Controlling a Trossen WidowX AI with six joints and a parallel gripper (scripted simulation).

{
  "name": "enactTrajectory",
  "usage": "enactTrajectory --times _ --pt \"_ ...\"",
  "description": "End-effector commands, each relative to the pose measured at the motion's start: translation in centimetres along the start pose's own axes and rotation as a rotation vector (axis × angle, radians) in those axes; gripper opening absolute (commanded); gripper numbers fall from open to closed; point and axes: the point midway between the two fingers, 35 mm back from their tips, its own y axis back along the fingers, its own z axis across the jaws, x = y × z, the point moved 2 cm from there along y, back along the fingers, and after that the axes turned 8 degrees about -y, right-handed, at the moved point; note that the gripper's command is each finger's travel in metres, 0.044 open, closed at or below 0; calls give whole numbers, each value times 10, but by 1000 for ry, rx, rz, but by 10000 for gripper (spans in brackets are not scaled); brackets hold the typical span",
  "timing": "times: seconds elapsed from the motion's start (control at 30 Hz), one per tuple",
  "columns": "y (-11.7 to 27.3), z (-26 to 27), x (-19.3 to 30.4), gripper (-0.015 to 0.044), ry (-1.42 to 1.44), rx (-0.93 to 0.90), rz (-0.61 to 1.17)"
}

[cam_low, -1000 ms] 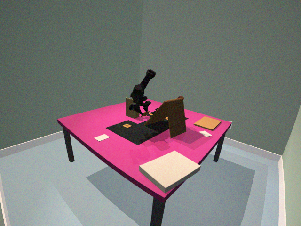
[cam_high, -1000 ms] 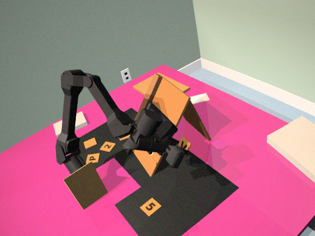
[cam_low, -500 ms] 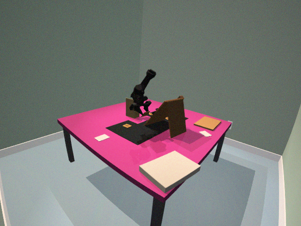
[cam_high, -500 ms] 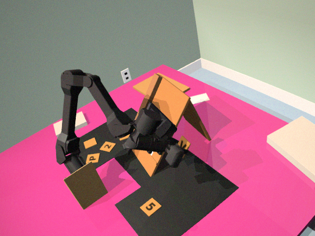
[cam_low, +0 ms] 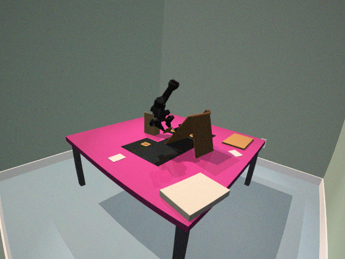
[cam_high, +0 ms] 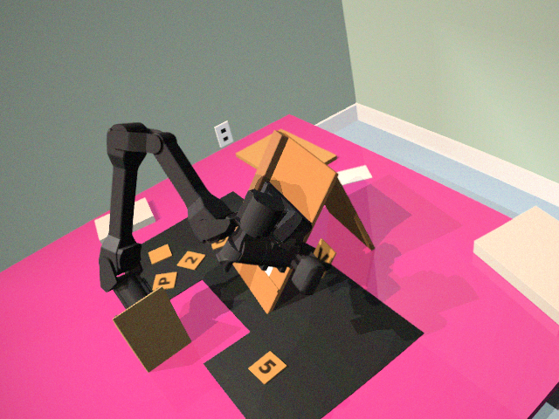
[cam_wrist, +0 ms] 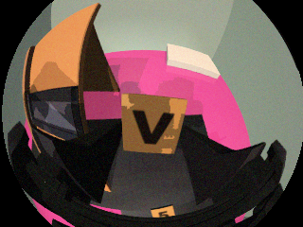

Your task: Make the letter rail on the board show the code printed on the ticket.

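From my end, the gripper [cam_high: 315,254] [cam_low: 167,129] [cam_wrist: 151,128] is closed onto the V tile [cam_high: 324,252] [cam_low: 168,129] [cam_wrist: 153,124], its fingers a bit over halfway apart with the tile between them. In the wrist view the V reads upright, midway between the 2 fingers. I have it raised above the black mat [cam_high: 315,333] [cam_low: 158,153] [cam_wrist: 147,180], just beside the orange sloped board [cam_high: 303,173] [cam_low: 185,122] [cam_wrist: 59,59] and apart from the 5 tile [cam_high: 267,367] [cam_low: 145,144] [cam_wrist: 163,212], which lies flat on the mat.

Over by the arm's base, I can see the 2 tile [cam_high: 190,260], the P tile [cam_high: 164,280] and 1 tile with no visible letter [cam_high: 160,253] lying on the mat. 1 more tile [cam_high: 220,243] is partly hidden by the arm, so I cannot tell its letter. The arm also covers much of the board's lower part, and I cannot read the ticket's code.
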Motion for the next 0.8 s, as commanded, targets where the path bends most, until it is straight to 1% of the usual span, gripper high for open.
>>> enactTrajectory --times 0.0,0.77 --pt "1 3 -1 0 1 2 -4" --pt "1 14 0 0 0 1 -3"
